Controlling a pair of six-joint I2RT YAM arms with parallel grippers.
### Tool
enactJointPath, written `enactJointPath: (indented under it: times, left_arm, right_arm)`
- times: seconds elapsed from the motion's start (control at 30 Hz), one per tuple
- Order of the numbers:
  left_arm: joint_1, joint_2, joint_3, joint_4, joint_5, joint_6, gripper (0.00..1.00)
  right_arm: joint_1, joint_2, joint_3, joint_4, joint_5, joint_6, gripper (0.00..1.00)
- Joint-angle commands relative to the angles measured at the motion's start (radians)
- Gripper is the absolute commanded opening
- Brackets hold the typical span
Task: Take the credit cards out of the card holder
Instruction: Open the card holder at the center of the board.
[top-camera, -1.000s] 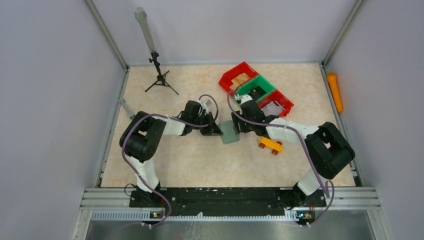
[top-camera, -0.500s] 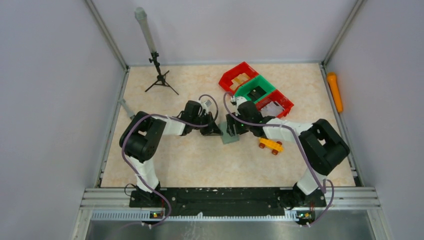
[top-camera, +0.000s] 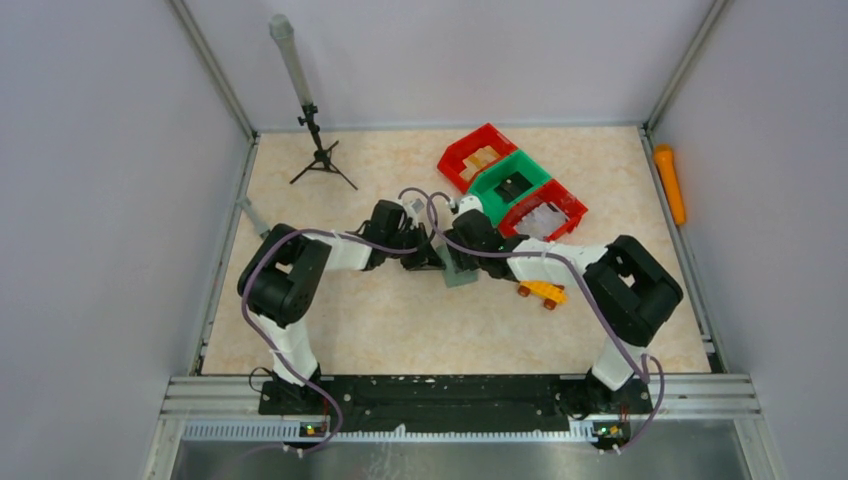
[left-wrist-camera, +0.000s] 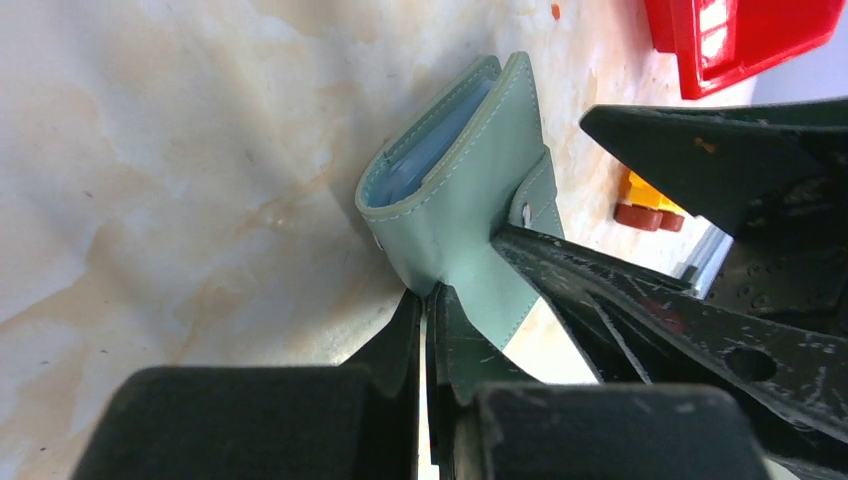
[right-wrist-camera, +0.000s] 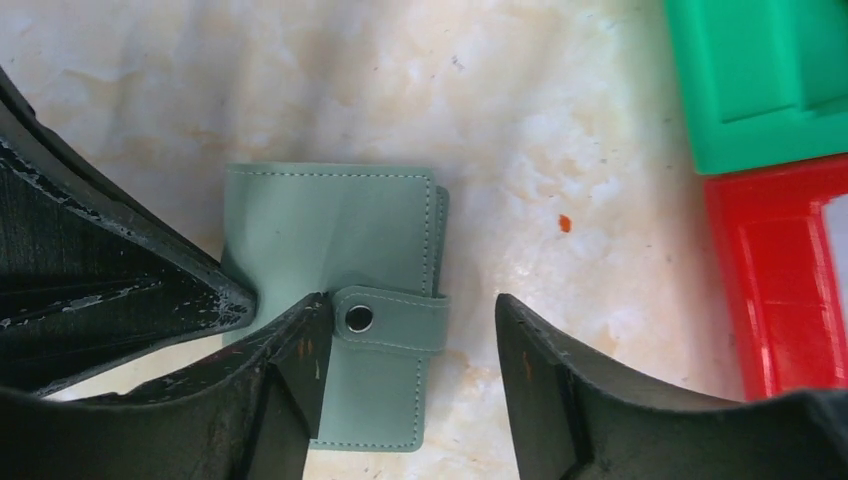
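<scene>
Card holder is noted mid-frame on the table, still snapped shut. Its edge is clamped by the closed left hand, presumably as an anchor. The right hand is held apart astride the tab, likely for unsnapping.

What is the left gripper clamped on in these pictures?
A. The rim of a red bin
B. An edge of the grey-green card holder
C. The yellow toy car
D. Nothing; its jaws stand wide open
B: in the left wrist view the left gripper has its fingers shut on the near edge of the card holder, while the yellow toy car and the red bin lie apart from it.
</scene>
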Motion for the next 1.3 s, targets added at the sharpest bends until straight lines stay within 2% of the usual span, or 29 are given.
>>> enactJointPath:
  times: [0.0,0.2,0.3,0.53,0.6,0.7,0.8,1.13,1.27]
  left_arm:
    - [0.009,-0.028,0.011,-0.135,-0.175,0.069,0.00]
    - [0.009,-0.003,0.043,-0.192,-0.204,0.079,0.00]
    - [0.009,-0.009,0.039,-0.188,-0.203,0.079,0.00]
    - [0.009,-0.024,0.012,-0.111,-0.121,0.065,0.00]
    - [0.010,-0.028,0.009,-0.105,-0.118,0.065,0.00]
    - [0.009,-0.033,0.007,-0.105,-0.117,0.067,0.00]
    - [0.009,-0.035,0.005,-0.103,-0.115,0.068,0.00]
    - [0.007,-0.034,0.005,-0.103,-0.115,0.067,0.00]
    - [0.008,-0.033,0.009,-0.109,-0.117,0.069,0.00]
  right_arm:
    - [-0.002,-0.078,-0.008,-0.026,0.257,-0.003,0.58]
    - [-0.002,-0.180,-0.075,0.022,0.353,-0.004,0.48]
    - [-0.004,-0.212,-0.099,0.046,0.344,-0.010,0.46]
    - [-0.019,-0.189,-0.091,0.073,0.183,-0.014,0.45]
    - [-0.026,-0.190,-0.098,0.095,0.095,-0.020,0.48]
    - [-0.030,-0.209,-0.131,0.171,-0.068,-0.031,0.59]
    - [-0.032,-0.173,-0.116,0.184,-0.167,-0.031,0.61]
    - [-0.031,-0.043,-0.010,0.072,-0.058,-0.023,0.52]
    - [-0.032,-0.047,0.000,0.013,0.047,0.007,0.46]
